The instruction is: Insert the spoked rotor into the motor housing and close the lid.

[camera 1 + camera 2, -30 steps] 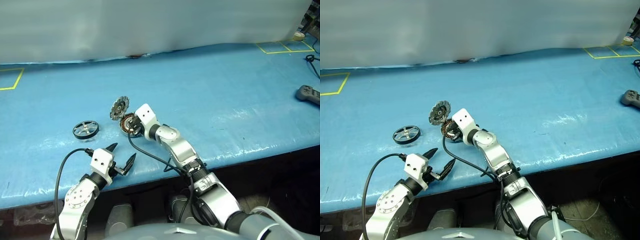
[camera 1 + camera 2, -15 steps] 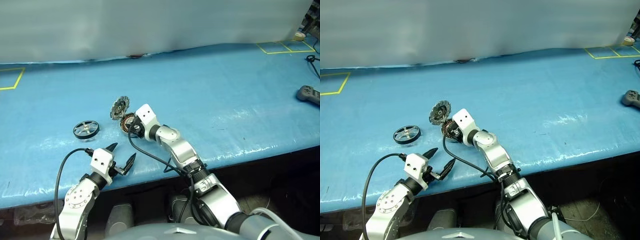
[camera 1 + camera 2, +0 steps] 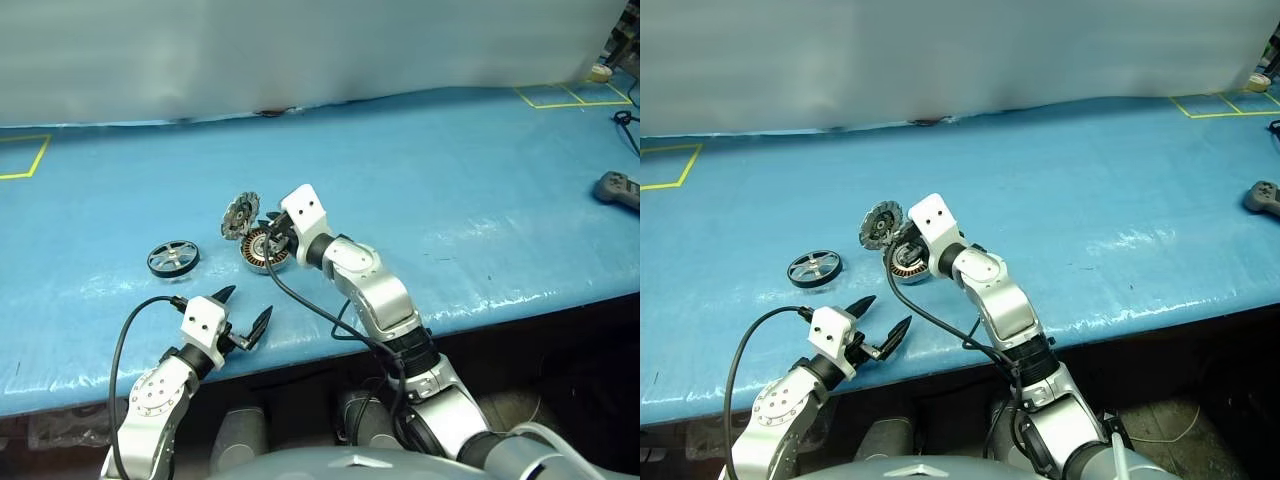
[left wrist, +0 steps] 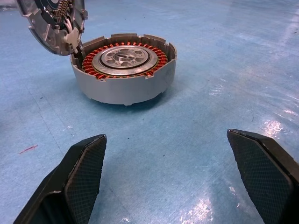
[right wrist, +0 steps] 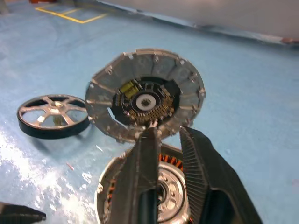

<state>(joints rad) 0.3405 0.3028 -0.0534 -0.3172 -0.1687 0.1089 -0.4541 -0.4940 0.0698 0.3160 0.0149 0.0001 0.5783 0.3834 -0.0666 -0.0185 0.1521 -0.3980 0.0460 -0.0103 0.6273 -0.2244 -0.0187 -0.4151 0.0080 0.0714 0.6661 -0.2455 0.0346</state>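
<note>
Your right gripper [image 5: 168,140] hovered over the open motor housing [image 4: 124,67], fingers nearly together and empty, beside the upright lid [image 5: 145,95]. The spoked rotor [image 3: 172,258] lay on the blue table [image 3: 450,180], well apart from your left gripper [image 3: 240,312], whose fingers were spread wide.

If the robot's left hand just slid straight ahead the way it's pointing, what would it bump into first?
Most likely the motor housing. It sits on the blue table dead ahead of the open left hand, with bare table between them. Its lid stands open off to one side.
</note>
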